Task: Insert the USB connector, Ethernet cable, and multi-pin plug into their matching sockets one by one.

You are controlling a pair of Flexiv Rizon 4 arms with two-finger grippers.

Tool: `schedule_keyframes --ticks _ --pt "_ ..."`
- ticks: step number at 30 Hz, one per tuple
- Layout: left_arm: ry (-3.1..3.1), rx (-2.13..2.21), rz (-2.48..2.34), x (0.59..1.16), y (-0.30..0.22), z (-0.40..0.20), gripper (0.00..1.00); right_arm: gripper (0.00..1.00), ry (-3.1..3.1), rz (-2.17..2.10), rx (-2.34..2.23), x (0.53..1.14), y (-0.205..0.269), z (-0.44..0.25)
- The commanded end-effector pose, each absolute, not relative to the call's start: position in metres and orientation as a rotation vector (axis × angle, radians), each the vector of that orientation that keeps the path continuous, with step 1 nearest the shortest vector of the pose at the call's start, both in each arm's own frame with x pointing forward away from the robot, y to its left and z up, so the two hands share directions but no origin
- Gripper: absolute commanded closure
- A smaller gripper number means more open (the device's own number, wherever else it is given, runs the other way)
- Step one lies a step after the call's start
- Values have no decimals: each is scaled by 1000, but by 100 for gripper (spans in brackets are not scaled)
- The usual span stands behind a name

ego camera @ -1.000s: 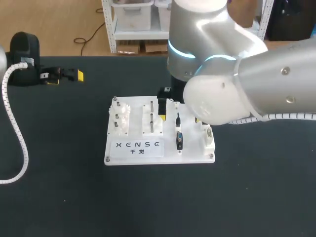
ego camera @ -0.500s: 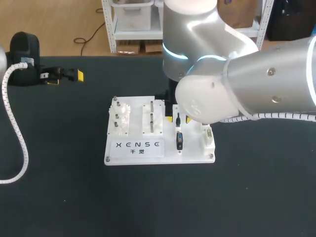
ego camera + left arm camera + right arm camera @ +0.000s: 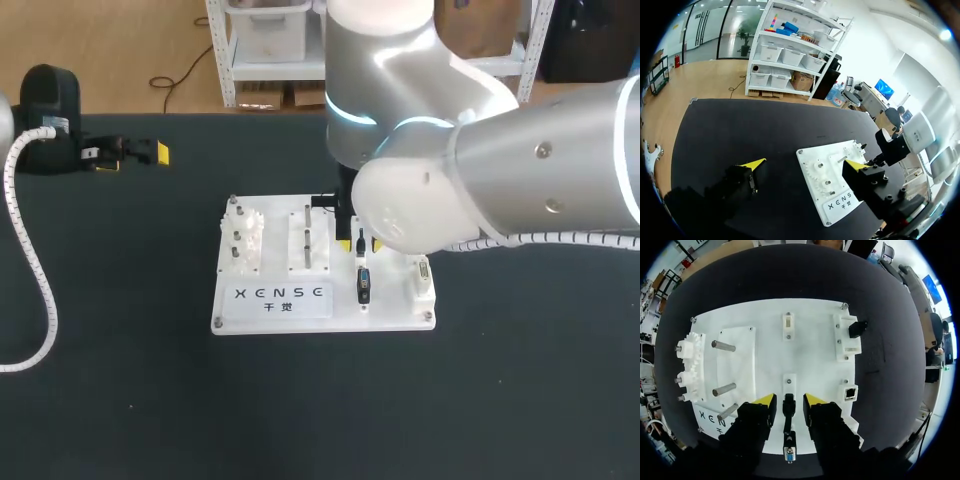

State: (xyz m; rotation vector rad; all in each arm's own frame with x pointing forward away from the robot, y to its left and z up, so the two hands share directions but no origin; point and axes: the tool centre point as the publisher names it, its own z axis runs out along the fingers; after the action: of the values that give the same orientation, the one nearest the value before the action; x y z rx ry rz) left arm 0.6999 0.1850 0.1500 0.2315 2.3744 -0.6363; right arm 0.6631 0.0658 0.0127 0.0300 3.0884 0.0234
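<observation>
Black table (image 3: 120, 400) fills the head view, with a white board (image 3: 390, 315) of fixtures in its middle. Right arm comes in big from the right, and the right gripper (image 3: 361, 243) sits low over the board's middle, yellow tips either side of a black connector (image 3: 360, 238). Multi-pin plug (image 3: 363, 283) lies on the board just in front of it. Left gripper (image 3: 130, 152) is parked well apart at the table's far left corner.

Left wrist view: left gripper (image 3: 805, 164) has its fingers spread wide with nothing between them (just bare table and the board (image 3: 812, 160) well ahead).

Right wrist view: right gripper (image 3: 789, 400) is parted, the fingers straddling the black connector (image 3: 788, 405) with a gap on each side, so no grip. A short tail runs from the connector towards the multi-pin plug (image 3: 789, 454) under the gripper. Ethernet socket (image 3: 850, 392) sits beside one finger, near the edge of the board (image 3: 810, 345).
</observation>
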Motion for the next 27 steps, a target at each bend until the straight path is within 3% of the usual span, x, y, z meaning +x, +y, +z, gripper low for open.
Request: schedule_keyframes --ticks 1,6,11,27 --pt "2374 232 -636 700 185 150 0 69 3087 10 26 661 67 11" --pt "2374 232 -636 700 185 150 0 76 3088 -2 19 659 67 9" --pt "2374 232 -636 700 185 150 0 100 3078 4 11 658 67 10" --pt "2374 232 -636 700 185 150 0 100 3012 80 -17 660 62 34"
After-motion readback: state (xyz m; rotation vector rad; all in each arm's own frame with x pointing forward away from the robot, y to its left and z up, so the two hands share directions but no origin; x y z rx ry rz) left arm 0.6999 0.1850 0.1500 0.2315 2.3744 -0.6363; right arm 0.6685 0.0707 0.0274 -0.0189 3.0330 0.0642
